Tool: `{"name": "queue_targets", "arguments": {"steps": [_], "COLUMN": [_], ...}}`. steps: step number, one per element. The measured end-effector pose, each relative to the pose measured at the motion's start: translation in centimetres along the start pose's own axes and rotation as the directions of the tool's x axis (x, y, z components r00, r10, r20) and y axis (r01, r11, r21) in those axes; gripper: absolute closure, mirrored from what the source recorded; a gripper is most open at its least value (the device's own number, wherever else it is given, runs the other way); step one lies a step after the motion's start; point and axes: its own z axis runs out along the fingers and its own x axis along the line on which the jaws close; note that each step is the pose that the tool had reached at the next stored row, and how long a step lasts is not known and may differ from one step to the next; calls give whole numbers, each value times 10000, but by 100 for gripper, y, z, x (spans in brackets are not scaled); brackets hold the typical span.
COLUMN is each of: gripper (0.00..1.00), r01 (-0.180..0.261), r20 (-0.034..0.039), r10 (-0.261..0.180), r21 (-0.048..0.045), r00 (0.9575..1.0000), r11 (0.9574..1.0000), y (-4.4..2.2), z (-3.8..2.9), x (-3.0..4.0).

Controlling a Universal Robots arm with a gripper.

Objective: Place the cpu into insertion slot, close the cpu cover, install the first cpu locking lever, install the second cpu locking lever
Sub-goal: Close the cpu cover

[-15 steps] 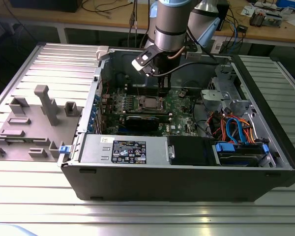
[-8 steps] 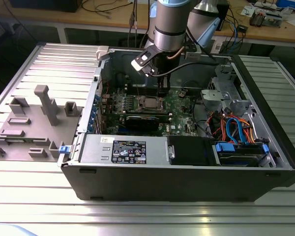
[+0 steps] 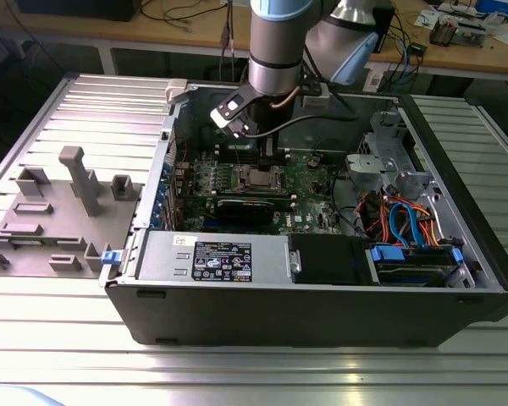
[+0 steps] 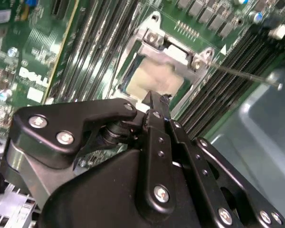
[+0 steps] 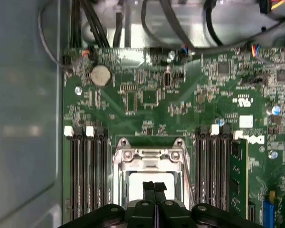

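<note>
The arm is built of silver-grey cylinders capped in pale blue, a black cable is looped at its wrist, and the gripper is made of black linkages fastened with silver screws.

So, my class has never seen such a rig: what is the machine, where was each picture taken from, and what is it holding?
It is one robot arm reaching down into an open computer case lying on a ribbed metal table. The exterior view comes from a camera off the arm. Both wrist views come from cameras riding on it, looking past its black gripper. Beneath is the green motherboard. The pale square cpu lies framed by the silver cpu cover. The gripper is shut, with nothing visible in it, and hovers close over the cpu. A grey fixture tray lies at the exterior view's left.
</note>
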Motion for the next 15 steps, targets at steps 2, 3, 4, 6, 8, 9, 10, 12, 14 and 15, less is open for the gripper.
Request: {"name": "queue_targets", "arguments": {"steps": [2,3,4,6,8,9,10,12,14,15], "gripper": [89,89,89,89,89,89,89,89,89,89], "r01": [26,35,51,103,131,146,166,196,209,207], "r20": [0,0,1,-2,-3,-2,-3,4,-2,-20], "r10": [-26,-35,-51,-103,-131,-146,-166,-196,-209,-207], "r21": [8,9,11,12,13,13,13,20,19,7], "r00": [10000,10000,10000,9999,9999,9999,9999,9998,9998,9998], "r11": [10000,10000,10000,9999,9999,9999,9999,9998,9998,9998], "y": [-117,-152,-176,-236,-265,-274,-284,-300,-310,-308], "z": [46,59,67,90,120,140,167,201,210,195], "x": [-1,-1,-2,-1,-1,-2,-2,-4,-3,0]}}
